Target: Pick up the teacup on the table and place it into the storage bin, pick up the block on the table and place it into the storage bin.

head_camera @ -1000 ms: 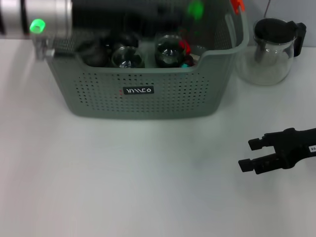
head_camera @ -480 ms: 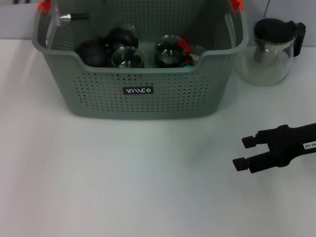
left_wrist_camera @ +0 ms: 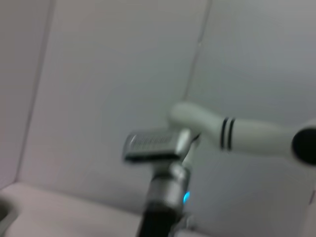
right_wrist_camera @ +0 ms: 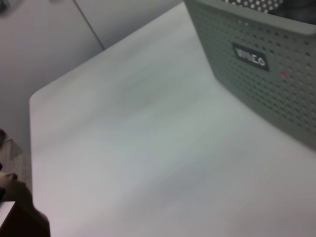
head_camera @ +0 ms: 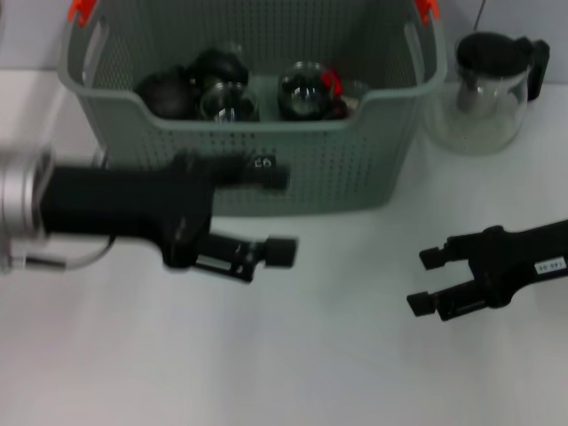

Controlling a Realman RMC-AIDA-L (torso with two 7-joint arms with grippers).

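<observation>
Fingers apart on both: the left gripper [head_camera: 280,213] crosses before the perforated bin [head_camera: 355,169], the right gripper [head_camera: 426,280] hovers over the smooth white table [head_camera: 311,355]. Round dark and glass pieces fill the bin. Right wrist view: bin [right_wrist_camera: 266,74] with black label [right_wrist_camera: 251,56].

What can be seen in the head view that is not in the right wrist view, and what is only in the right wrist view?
Only the head view shows both arms: the left gripper in front of the basket, the right gripper open over the table near its right edge. It also shows the things inside the basket and the glass teapot to its right. Only the right wrist view shows the table's far corner. Both show the basket's front wall with the black label.
</observation>
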